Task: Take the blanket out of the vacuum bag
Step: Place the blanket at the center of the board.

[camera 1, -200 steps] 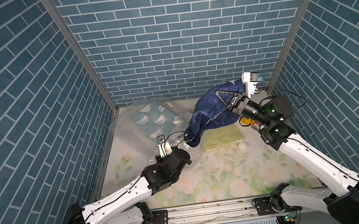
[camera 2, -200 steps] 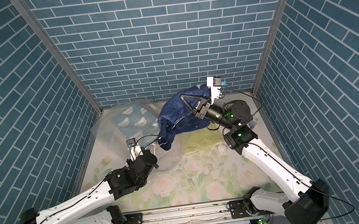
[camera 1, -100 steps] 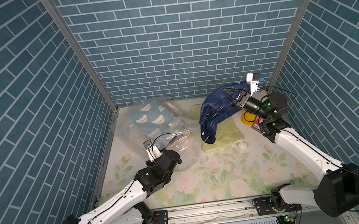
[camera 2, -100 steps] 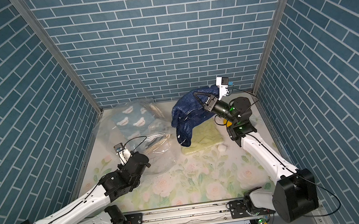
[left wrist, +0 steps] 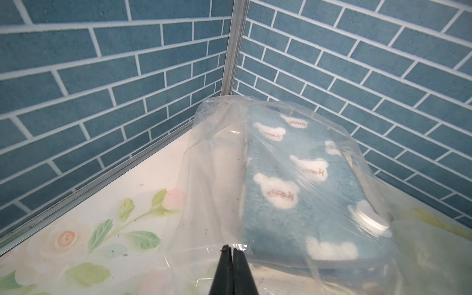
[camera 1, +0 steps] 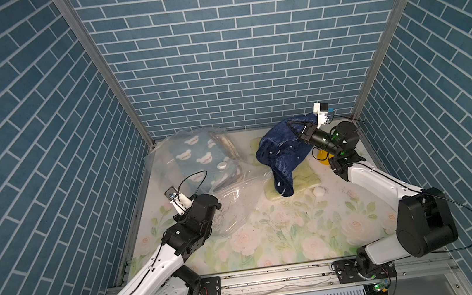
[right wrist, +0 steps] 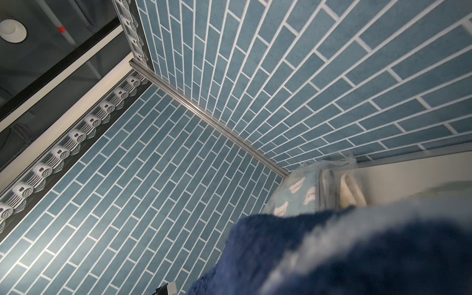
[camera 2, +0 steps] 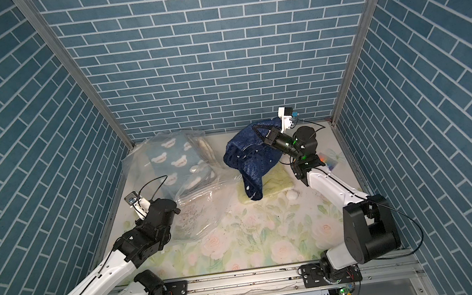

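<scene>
The right claw (camera 1: 290, 123) is closed on the dark blue blanket (camera 1: 280, 156), which hangs under it, outside the vacuum bag (camera 1: 235, 199). The left claw (left wrist: 232, 251) is closed tight, pinching the edge of this bag at its tips.

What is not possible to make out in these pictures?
Right gripper jaws: covered by blurred dark blue blanket, right wrist view.
Left gripper: behind its wrist, both top views.
Yellow object: behind right arm, top view.
Other contents of vacuum bag: unclear through crinkled plastic, both top views.
</scene>
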Tool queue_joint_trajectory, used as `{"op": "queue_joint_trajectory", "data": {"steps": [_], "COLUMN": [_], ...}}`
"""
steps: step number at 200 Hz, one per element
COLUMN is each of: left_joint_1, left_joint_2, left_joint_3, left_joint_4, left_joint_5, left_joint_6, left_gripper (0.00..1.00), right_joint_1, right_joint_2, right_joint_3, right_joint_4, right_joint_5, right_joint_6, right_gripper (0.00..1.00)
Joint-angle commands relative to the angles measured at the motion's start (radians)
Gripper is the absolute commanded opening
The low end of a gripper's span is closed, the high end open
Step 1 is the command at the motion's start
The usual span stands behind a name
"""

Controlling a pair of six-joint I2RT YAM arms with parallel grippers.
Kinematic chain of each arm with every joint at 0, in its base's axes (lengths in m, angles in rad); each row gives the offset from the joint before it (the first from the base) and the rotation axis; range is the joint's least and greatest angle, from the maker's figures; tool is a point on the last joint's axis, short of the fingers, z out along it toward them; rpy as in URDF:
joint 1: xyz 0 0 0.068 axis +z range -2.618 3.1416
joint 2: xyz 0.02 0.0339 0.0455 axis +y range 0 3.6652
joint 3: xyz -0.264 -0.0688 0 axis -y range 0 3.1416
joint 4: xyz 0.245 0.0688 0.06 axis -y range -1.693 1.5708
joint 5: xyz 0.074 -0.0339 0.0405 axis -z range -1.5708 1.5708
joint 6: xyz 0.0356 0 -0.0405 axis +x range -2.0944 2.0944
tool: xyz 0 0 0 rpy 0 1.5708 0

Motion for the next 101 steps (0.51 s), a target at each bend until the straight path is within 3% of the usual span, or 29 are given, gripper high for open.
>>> {"op": "queue_joint_trajectory", "data": {"steps": [1,26,58,81,101], "left_joint_1": [0.009,0.009,0.010,0.010,0.010], "left_joint_2": [0.005,0.031,0.045,0.033,0.020], "left_joint_3": [-0.014,-0.018,-0.034,-0.040,-0.036], "left_joint_4": [0.026,0.059,0.100,0.105,0.094], "left_joint_5": [0.017,0.037,0.065,0.090,0.095], "left_joint_6": [0.029,0.038,0.058,0.061,0.065], "left_gripper": [0.00,0.00,0.00,0.00,0.00], "right_joint_1": [-0.014,-0.014,-0.008,-0.007,-0.013], "right_joint_2": [0.031,0.113,0.157,0.254,0.385], "right_joint_3": [0.086,0.135,0.210,0.367,0.619], "right_joint_4": [0.085,0.136,0.084,0.009,-0.124], "right_joint_5": [0.012,-0.019,-0.006,-0.005,-0.009], "right_joint_6": [0.007,0.063,0.037,0.011,-0.032], "right_gripper": [0.00,0.00,0.00,0.00,0.00]}}
